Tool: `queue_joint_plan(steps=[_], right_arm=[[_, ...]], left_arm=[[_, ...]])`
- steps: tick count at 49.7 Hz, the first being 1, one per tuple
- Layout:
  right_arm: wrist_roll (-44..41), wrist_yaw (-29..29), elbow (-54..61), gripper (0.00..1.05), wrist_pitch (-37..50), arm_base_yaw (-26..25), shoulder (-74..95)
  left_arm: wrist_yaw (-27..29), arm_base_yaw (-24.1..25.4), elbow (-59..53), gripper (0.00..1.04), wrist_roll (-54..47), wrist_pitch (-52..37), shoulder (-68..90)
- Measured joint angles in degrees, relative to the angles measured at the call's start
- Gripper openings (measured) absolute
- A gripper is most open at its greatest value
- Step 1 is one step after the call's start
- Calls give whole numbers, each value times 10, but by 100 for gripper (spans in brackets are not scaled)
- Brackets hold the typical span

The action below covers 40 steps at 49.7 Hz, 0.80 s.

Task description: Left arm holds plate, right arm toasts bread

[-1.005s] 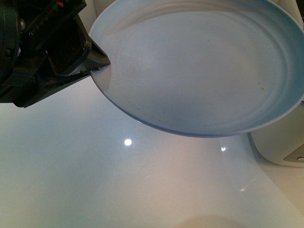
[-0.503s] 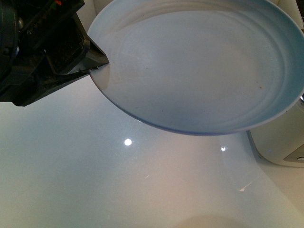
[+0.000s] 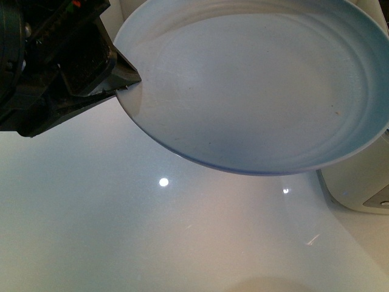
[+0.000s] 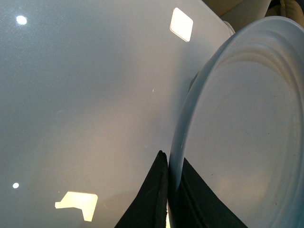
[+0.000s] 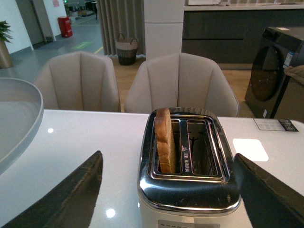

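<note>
Plate held up beside the toaster, bread standing in 1 of its 2 slots.

The left gripper [image 3: 124, 85] is clamped on the rim of the plate [image 3: 255, 91], 1 finger above and 1 below, holding it bare and tilted above the table [image 3: 121, 231], just beside the toaster [image 5: 187, 190]. The right gripper [image 5: 167, 154] is empty, its fingers spread wide to either side of the toaster. The bread [image 5: 165, 142] stands on edge in the slot nearer the plate, rounded top upward, long axis vertical, its faces running along the slot, its upper part clear of it. Loading looks done. Whether toasting has happened I cannot tell; moving the slice to the plate seems left.
</note>
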<state>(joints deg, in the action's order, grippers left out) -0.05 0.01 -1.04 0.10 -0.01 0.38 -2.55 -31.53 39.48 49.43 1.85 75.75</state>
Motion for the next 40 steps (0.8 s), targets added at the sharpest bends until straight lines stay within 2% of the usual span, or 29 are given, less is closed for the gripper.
queue_joint_plan(steps=[3, 6, 7, 10, 15, 23, 29, 40], right_arm=[[0, 0, 0, 95, 0, 0, 0], [0, 0, 0, 96, 0, 0, 0], [0, 0, 0, 96, 0, 0, 0], [0, 0, 0, 96, 0, 0, 0], [0, 0, 0, 96, 0, 0, 0], [0, 0, 0, 96, 0, 0, 0], [0, 0, 0, 96, 0, 0, 0], [0, 0, 0, 96, 0, 0, 0]], left_arm=[[0, 0, 0, 3, 0, 0, 0], [13, -2, -2, 3, 7, -6, 0], [60, -11, -15, 3, 21, -45, 0], [150, -22, -33, 3, 64, -116, 0], [190, -24, -33, 3, 91, -146, -2], [171, -21, -32, 3, 102, -149, -1], [143, 3, -26, 3, 85, -149, 1], [73, 105, -24, 3, 2, -130, 2]])
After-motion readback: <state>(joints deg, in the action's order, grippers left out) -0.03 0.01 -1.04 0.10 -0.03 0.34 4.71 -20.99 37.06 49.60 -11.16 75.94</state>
